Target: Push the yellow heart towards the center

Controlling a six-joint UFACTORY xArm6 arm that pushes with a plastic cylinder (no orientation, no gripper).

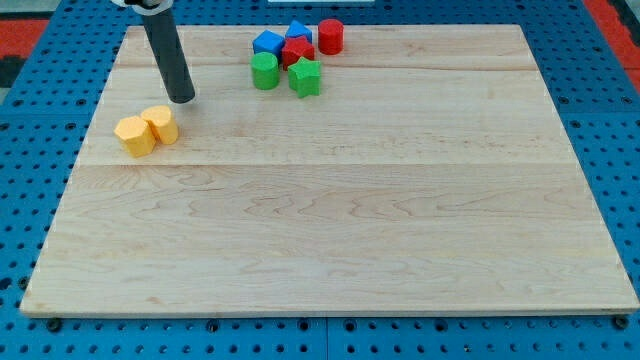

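Note:
Two yellow blocks sit touching at the board's left. The left one [134,135] is a yellow hexagon with flat sides. The right one [161,123] is the yellow heart. My rod comes down from the view's top left, and my tip [182,99] rests on the board just above and to the right of the yellow pair, a small gap away from them.
A cluster sits at the view's top centre: two blue blocks [268,43] [298,32], a red cylinder [330,36], a red block [297,52], a green cylinder [265,71] and a green star [305,77]. The wooden board [350,220] lies on a blue pegboard table.

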